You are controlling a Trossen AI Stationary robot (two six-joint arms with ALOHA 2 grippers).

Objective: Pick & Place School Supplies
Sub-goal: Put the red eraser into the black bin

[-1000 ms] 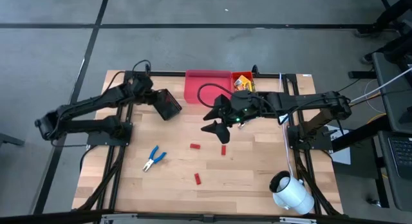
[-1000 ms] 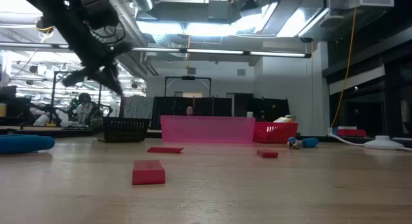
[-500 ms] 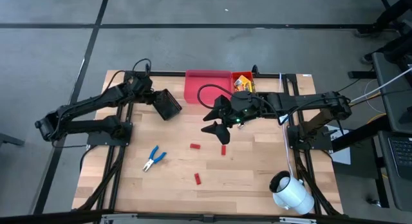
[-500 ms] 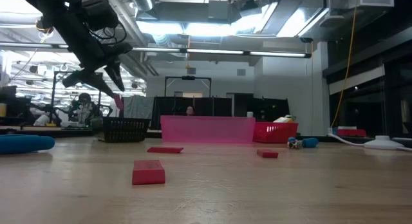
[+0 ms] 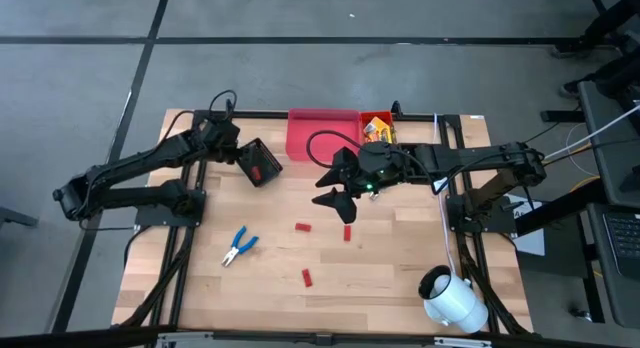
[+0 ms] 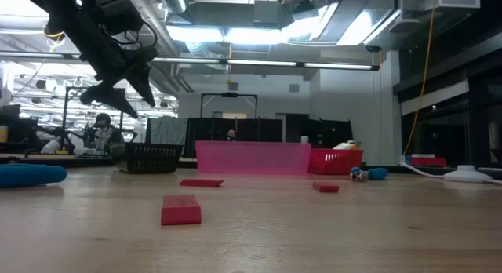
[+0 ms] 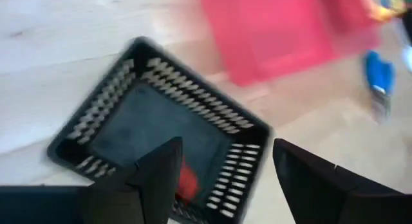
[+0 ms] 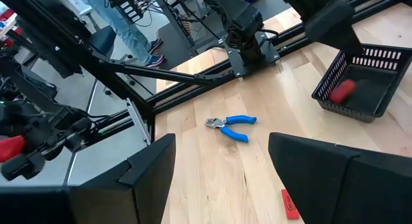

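A red piece (image 7: 187, 183) is seen lying inside the black mesh bin (image 5: 258, 163) near the worktop's far left corner, under the released left gripper (image 7: 222, 169). The gripper should be lifted straight up, clear of the bin's rim. The right gripper (image 5: 339, 201) is held spread and empty above mid-worktop.

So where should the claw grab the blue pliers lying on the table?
Probably across the blue handles of the pliers, coming straight down from above. They lie flat on the bare wood with nothing near them, and the two handles together look like the widest part to pinch; the metal tip is thin.
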